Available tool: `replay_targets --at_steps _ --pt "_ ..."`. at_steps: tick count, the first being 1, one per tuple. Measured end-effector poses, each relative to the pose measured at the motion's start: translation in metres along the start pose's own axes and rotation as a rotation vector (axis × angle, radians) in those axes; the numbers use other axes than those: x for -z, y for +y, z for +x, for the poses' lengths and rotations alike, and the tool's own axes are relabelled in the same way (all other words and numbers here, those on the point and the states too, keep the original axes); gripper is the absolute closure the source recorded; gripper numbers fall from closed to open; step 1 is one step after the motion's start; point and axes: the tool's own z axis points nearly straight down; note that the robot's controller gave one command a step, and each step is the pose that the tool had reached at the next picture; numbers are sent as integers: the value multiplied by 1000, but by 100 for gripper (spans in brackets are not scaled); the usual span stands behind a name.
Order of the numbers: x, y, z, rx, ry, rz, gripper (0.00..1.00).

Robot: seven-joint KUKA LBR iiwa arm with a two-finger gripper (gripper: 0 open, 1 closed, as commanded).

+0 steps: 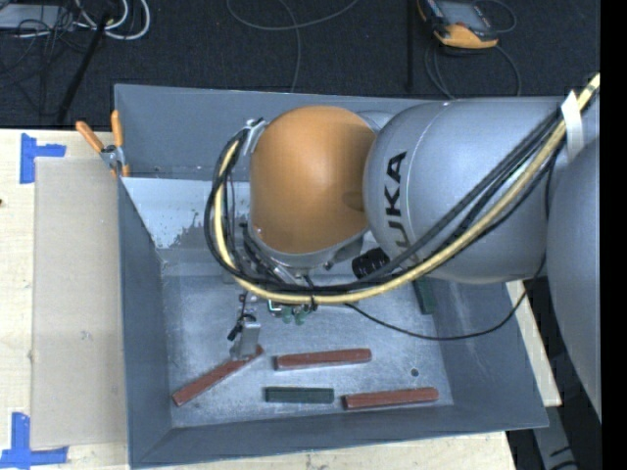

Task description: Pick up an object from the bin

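Rig: KUKA arm with its orange wrist cover (312, 179) reaching in from 3 o'clock, over the grey metal bin (147, 292).
Gripper position: gripper (246, 341) low over the bin floor, toward 9 o'clock of the floor's centre.
Jaw state: cannot tell; the tool tip is small and dark against the floor, and no gap or closure can be made out.
Nearest thing: a flat reddish-brown stick (217, 378), lying tilted at about 8 o'clock, its upper end just beneath or touching the gripper tip; which of the two cannot be settled.
Other contents: a second reddish-brown stick (322, 358) near the centre, just beside the gripper at its 3 o'clock; a dark green stick (299, 395) at 6 o'clock; a third reddish-brown stick (390, 398) at 5 o'clock; a dark green piece (424, 296) partly under the arm at 2 o'clock.
Spacing: the sticks lie singly, none stacked.
Step in hand (judgement): descent or grasp attempt at the tilted stick's upper end; nothing seen lifted.
Next move (judgement): close across the stick's narrow width, confirm hold, then raise straight up.
Risk (judgement): an end grasp may let the stick pivot or slip out.
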Motion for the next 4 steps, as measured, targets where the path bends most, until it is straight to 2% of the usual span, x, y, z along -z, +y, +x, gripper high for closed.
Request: replay_targets --at_steps 1,2,3,4 --pt "-153 -6 -1 199 0 2 0" --pt "-148 -7 -3 194 -7 1 100" --pt "-29 -3 -39 487 -18 0 100" --pt "46 -10 -50 474 -20 0 100"
